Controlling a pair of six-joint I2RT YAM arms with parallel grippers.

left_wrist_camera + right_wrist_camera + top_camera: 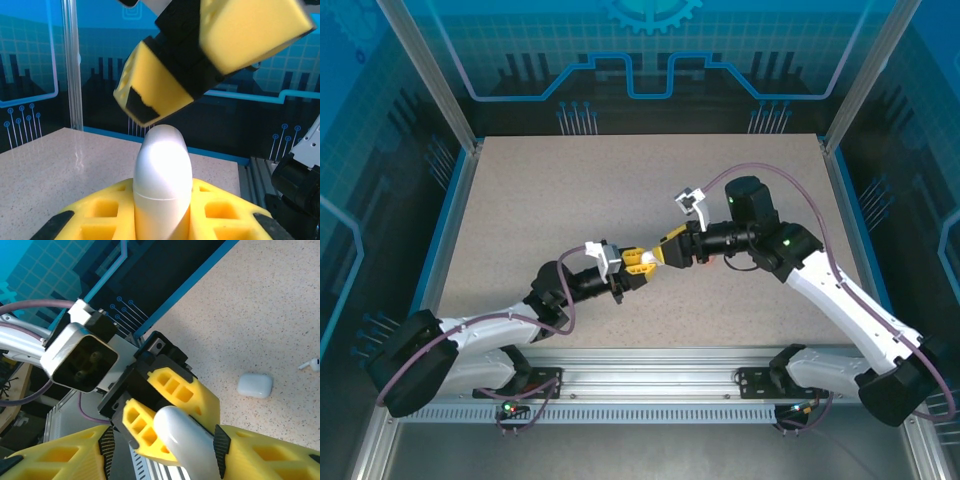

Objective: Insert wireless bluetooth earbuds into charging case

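My left gripper [632, 262] is shut on a white pebble-shaped charging case [162, 170], held above the table with its lid closed and the rounded end sticking out past the yellow fingers [100, 210]. My right gripper [665, 250] meets it nose to nose, and its jaws stand on either side of the case's free end [190, 440]. The right-hand pad [220, 444] is at the case's side. The other finger [75, 455] stands well apart from it. A white earbud [311, 363] lies on the table at the right edge of the right wrist view.
A second white case [255, 385] lies closed on the speckled table [620, 190], a little way from the earbud. The aluminium rail [650, 385] with the arm bases runs along the near edge. Blue panels wall the back and sides.
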